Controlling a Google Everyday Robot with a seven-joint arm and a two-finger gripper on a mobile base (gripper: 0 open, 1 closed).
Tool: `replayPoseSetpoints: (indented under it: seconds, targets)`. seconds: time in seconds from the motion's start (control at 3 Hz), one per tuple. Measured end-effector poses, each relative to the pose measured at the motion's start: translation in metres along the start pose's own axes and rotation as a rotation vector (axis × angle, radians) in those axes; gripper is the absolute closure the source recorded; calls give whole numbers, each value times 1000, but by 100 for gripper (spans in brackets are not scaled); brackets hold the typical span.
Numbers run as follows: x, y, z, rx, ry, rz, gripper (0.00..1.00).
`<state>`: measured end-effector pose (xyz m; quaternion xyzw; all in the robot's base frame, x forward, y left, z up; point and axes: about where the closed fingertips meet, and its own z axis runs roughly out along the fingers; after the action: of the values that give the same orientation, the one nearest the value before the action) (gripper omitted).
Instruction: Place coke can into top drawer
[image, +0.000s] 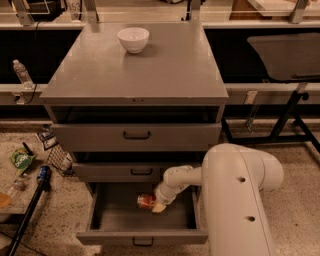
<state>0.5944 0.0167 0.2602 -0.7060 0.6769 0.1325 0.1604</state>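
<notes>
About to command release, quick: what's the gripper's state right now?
Gripper: closed on the small red aluminium coke can, down inside the open grey metal bottom drawer.
</notes>
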Motion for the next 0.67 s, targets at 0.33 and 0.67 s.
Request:
replayPoseSetpoints:
  seconds: [0.33, 0.67]
  targets:
    - [-5, 6, 30, -15, -35, 9, 100]
    - [-6, 15, 66, -31, -47, -1, 100]
